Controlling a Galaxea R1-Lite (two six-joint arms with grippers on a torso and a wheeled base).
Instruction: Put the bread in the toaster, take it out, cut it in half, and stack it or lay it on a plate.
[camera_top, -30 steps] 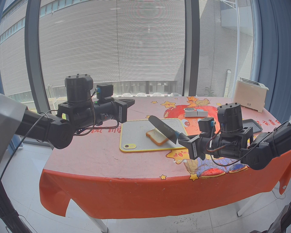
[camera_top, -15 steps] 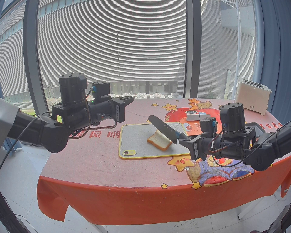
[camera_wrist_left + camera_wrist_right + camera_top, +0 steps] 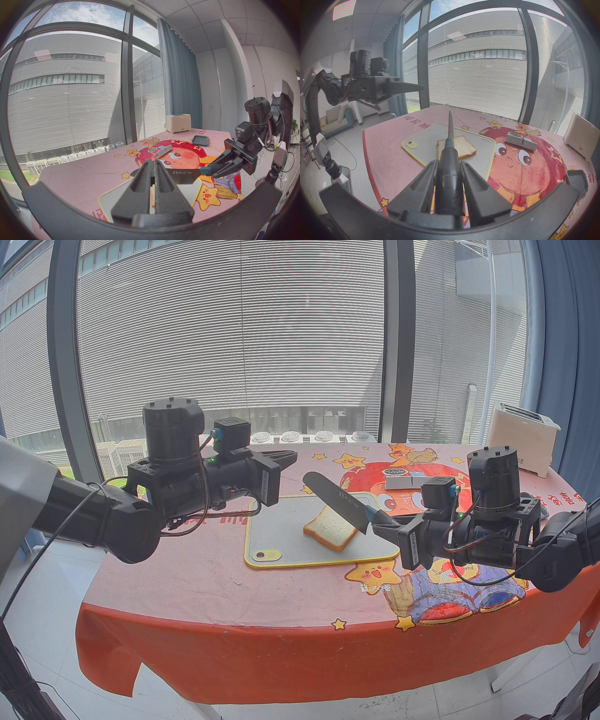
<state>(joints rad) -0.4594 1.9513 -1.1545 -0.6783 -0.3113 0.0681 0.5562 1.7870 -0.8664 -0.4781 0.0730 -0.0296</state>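
Nearest us, the right gripper [image 3: 390, 529] is clamped on the handle of a knife [image 3: 337, 499]. The blade slants up and away toward the robot's left.

Just beyond and below the blade, the bread [image 3: 331, 529] lies flat on the cutting board [image 3: 281, 527], one whole slice, uncut. In the right wrist view the knife [image 3: 450, 128] stands edge-down and its long axis runs over the bread [image 3: 457, 148], a little off the slice's middle. We judge the blade is raised clear of the crust, so the cut calls for a drop straight down, perhaps after a small sideways nudge to centre it. The right arm is the nearer one and carries the tool.

The left gripper [image 3: 284, 457] hangs above the board's far left side with its fingers [image 3: 142, 184] pressed together on nothing, apart from the bread.

Farther right sits a dark tray [image 3: 200, 140]; no bread is in it yet. To its left is a small grey block [image 3: 403, 479], and past the tray the toaster [image 3: 522, 439] at the table's far corner. We cannot see into its slots.
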